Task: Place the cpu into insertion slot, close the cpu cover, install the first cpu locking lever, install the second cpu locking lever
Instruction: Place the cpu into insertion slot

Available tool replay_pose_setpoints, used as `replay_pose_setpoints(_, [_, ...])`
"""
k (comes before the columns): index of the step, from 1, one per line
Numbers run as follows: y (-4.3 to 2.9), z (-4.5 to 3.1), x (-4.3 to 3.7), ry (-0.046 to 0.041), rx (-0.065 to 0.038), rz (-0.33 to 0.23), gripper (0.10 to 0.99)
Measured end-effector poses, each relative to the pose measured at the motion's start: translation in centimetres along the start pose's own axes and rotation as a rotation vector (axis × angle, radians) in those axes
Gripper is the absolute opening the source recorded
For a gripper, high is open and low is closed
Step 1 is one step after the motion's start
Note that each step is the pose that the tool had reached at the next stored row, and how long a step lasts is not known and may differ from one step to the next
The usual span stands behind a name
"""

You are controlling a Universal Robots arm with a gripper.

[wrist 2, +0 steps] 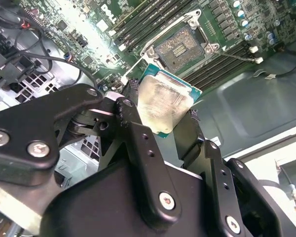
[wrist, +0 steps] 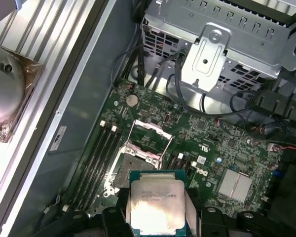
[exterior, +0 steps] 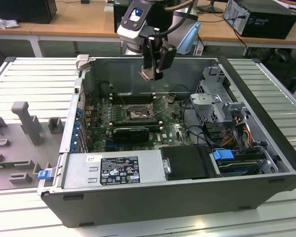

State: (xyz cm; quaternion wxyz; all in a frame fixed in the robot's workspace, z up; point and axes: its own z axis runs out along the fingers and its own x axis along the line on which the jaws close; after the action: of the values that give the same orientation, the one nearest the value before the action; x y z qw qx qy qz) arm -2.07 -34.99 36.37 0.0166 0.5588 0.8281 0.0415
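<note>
Cpu edge-gripped by end effector, clear above insertion slot.

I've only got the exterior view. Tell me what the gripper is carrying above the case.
Observer: In both wrist views the gripper is shut on the cpu, with its pale metal top facing the cameras.
Operator: Report the insertion slot's state.
Observer: In the second wrist view the insertion slot is empty, with nothing seated in it.
Operator: Check the cover.
Observer: In the first wrist view the cpu cover looks swung open, off the insertion slot.
</note>
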Motion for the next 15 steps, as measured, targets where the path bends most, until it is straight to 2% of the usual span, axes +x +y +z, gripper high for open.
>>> replay_pose_setpoints(15, [0.0, 0.04, 0.0, -0.0105, -0.002, 0.119, 0.529])
